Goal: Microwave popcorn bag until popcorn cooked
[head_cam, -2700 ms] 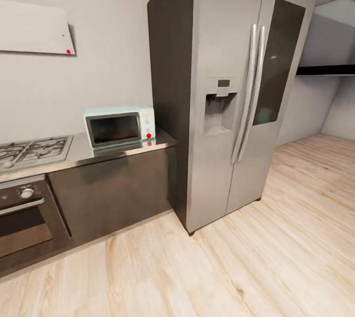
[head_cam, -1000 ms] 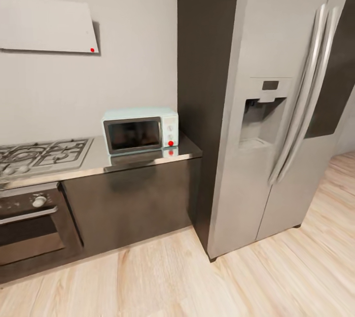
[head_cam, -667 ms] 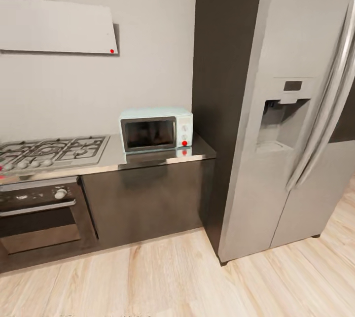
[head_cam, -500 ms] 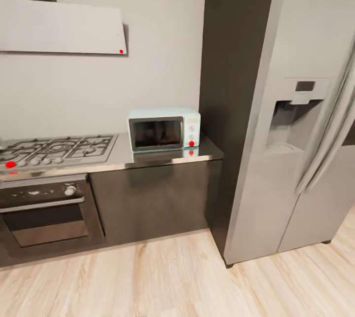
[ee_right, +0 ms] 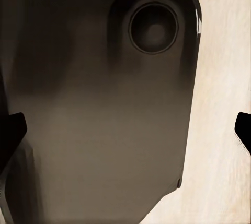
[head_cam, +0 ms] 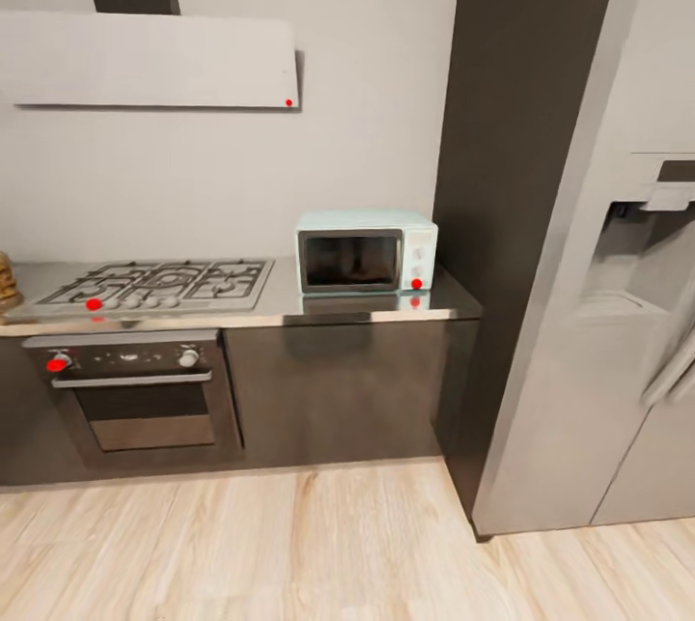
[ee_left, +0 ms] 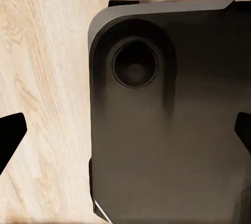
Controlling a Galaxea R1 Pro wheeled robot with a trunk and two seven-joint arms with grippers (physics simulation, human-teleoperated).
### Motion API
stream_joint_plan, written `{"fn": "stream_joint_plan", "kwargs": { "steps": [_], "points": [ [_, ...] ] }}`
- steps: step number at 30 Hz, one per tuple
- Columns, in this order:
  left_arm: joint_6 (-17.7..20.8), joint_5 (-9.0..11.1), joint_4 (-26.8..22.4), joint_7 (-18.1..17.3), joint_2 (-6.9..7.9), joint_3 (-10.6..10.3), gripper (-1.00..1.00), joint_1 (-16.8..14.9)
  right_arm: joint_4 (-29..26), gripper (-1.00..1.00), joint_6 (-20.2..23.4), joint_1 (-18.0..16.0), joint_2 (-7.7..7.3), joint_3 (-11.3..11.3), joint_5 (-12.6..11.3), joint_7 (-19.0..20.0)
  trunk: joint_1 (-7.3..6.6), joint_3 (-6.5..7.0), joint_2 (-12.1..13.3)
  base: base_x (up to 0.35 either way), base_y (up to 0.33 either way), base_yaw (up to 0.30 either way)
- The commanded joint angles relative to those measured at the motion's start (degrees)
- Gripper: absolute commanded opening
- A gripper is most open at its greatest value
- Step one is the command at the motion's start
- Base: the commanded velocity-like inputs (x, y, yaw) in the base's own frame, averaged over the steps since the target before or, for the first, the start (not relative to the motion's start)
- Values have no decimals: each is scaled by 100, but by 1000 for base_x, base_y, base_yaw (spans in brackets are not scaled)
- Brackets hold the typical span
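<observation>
The pale mint-blue microwave [head_cam: 365, 252] stands with its dark door closed at the right end of the grey countertop [head_cam: 280, 304], against the fridge's side. At the far left edge of the head view a sliver of a tan-brown sack, seemingly the popcorn bag [head_cam: 6, 281], rests on the countertop, mostly cut off. The popcorn itself is out of sight. In the wrist views my left gripper [ee_left: 125, 135] and right gripper [ee_right: 125, 130] hang open over the robot's dark base and the wooden floor, with nothing between their fingertips.
A gas hob [head_cam: 164, 283] is set in the countertop, with a black built-in oven [head_cam: 140, 389] below it and a range hood [head_cam: 145, 59] above. A tall steel fridge [head_cam: 598, 244] fills the right side. Light wooden floor [head_cam: 290, 544] lies in front of the cabinets.
The camera has swung left and come closer. The fridge has slid toward the right edge of the picture, and the full hob, the oven and the tan sack at the left have come into view.
</observation>
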Motion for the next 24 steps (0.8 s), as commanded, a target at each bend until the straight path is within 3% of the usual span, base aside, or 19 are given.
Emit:
{"fn": "stream_joint_plan", "kwargs": {
  "steps": [1, 12, 24],
  "points": [
    [-13, 11, -1, 4, 0, -5, 100, -1, 1, 100, -17, -1, 0, 4, 5, 1, 0, -5, -2, 0, 0, 272],
    [-13, 11, -1, 4, 0, -5, 100, -4, 1, 100, -13, -1, -2, 3, 5, -10, 0, -5, -2, 0, 0, 260],
    [-13, 11, -1, 4, 0, -5, 100, -3, 1, 100, -12, -1, -17, -18, -23, -17, 0, -5, -2, 0, 0, 15]
  ]
}}
